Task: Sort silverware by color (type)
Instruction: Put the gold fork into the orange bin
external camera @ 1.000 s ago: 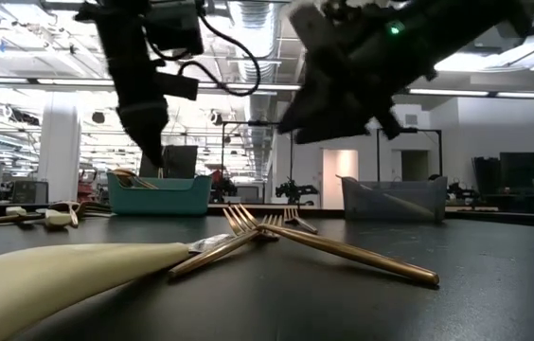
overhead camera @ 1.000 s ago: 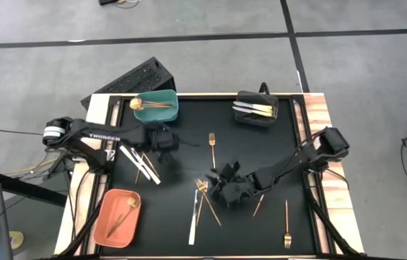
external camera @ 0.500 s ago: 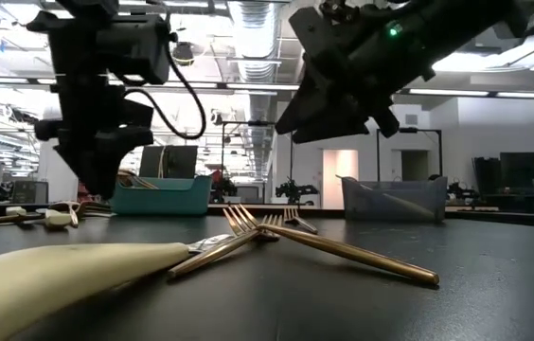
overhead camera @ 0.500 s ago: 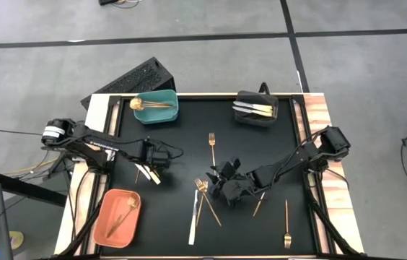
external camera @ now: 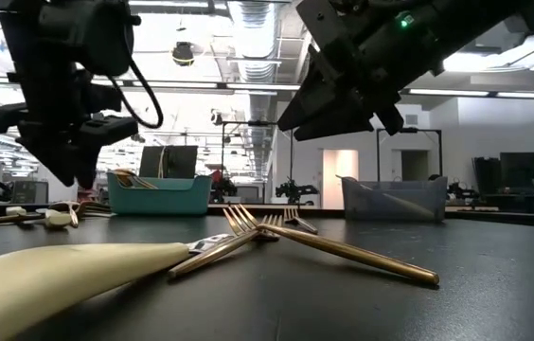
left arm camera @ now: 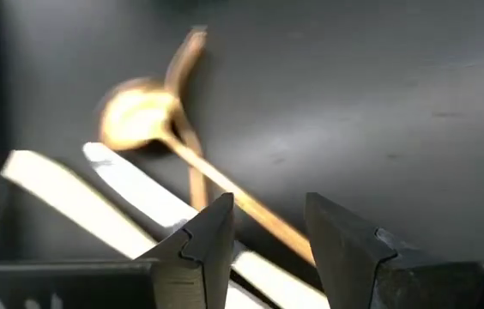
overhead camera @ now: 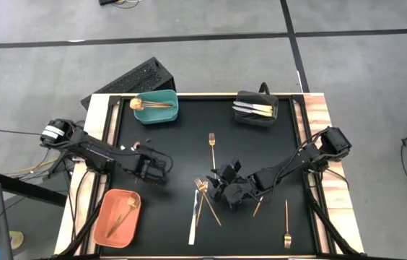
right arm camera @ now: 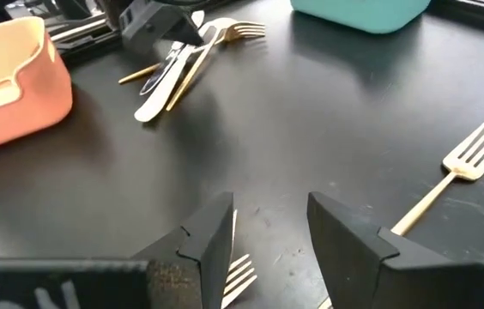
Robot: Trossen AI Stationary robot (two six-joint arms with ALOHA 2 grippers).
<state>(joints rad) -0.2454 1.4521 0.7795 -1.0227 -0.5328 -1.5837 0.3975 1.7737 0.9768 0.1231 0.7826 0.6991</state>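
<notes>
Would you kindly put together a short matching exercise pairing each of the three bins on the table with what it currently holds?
Column one:
1. teal bin
2. orange bin
3. black bin

Column two:
A. white-handled silver pieces
B. a single copper-toned spoon
C. gold pieces, with a spoon bowl at one end

Right pairs: 1-C, 2-B, 3-A.
</notes>
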